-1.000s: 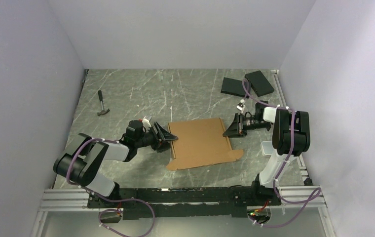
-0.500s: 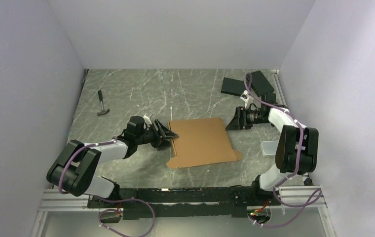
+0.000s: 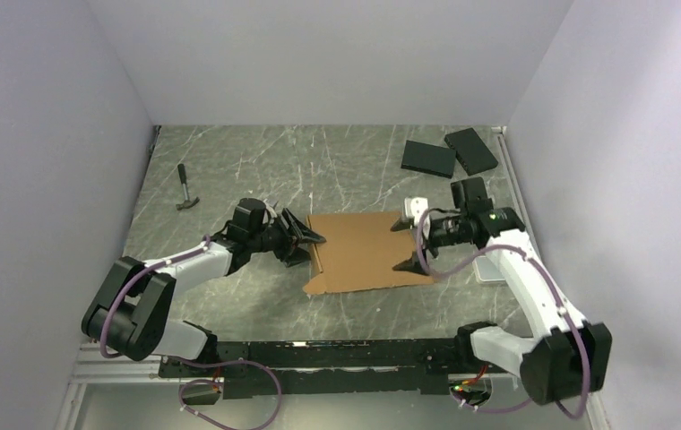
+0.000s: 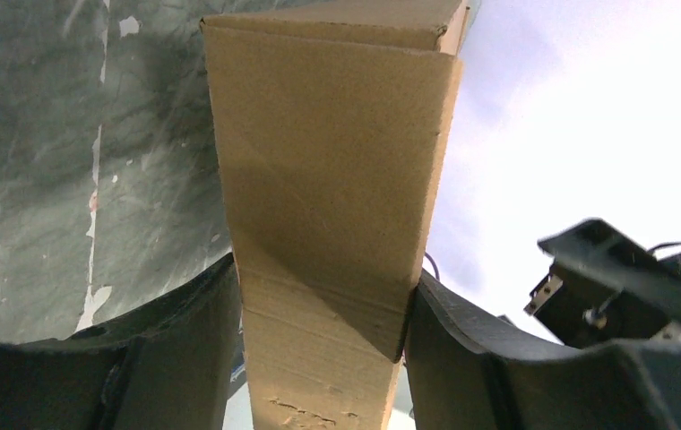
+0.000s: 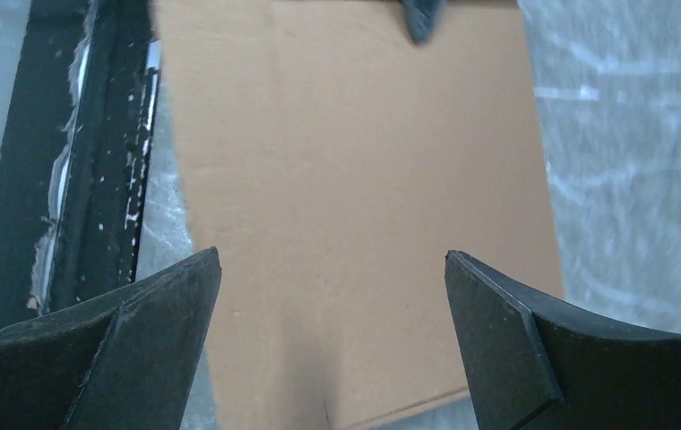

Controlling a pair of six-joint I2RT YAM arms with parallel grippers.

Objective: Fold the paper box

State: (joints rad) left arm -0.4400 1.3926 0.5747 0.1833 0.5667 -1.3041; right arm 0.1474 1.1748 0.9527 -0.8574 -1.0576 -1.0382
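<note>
The paper box (image 3: 364,255) is a shallow brown cardboard mailer lying in the middle of the table. My left gripper (image 3: 308,244) is at its left edge, shut on the box's left side wall. In the left wrist view that cardboard wall (image 4: 328,179) fills the gap of the left gripper (image 4: 323,296), and both fingers press against it. My right gripper (image 3: 400,246) hovers over the box's right edge with its jaws wide open. The right wrist view has the flat brown top (image 5: 355,161) below the right gripper (image 5: 332,260), with nothing between the fingers.
A hammer (image 3: 185,188) lies at the back left. Two black slabs (image 3: 428,159) (image 3: 471,150) lie at the back right. A small grey tray (image 3: 491,269) is partly hidden behind the right arm. Walls close in on the left, back and right sides.
My right gripper let go at the box's right side, opened wide and swung round over the box's right edge. The left gripper kept its hold, and the box shifted slightly.
</note>
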